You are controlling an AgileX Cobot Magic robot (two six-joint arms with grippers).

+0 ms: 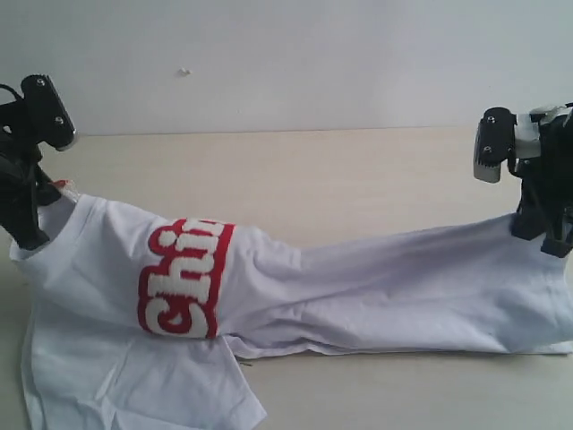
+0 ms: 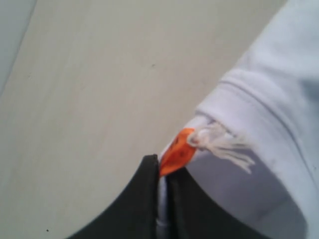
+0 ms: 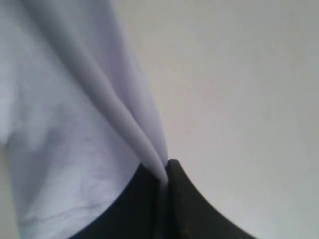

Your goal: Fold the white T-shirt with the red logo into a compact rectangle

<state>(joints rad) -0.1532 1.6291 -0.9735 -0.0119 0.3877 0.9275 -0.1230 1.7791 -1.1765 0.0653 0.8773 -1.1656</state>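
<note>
The white T-shirt [image 1: 385,287] stretches across the table, lifted at both ends and sagging in the middle. Its red logo [image 1: 183,278] shows the letters "Chin" on the left part, the remainder folded under. My left gripper [image 1: 31,235] is shut on the collar end, where the orange neck tag [image 2: 177,152] and a frayed white thread stick out between the black fingers [image 2: 134,204]. My right gripper [image 1: 546,240] is shut on a fold of the shirt's hem end [image 3: 144,144], pinched between its fingers [image 3: 187,209]. A sleeve hangs down at the front left [image 1: 134,385].
The shirt lies on a pale wooden table [image 1: 358,170], bare behind it, with a white wall beyond. The table's front strip [image 1: 412,394] lies below the shirt. Both black arms stand at the far left and right edges of the exterior view.
</note>
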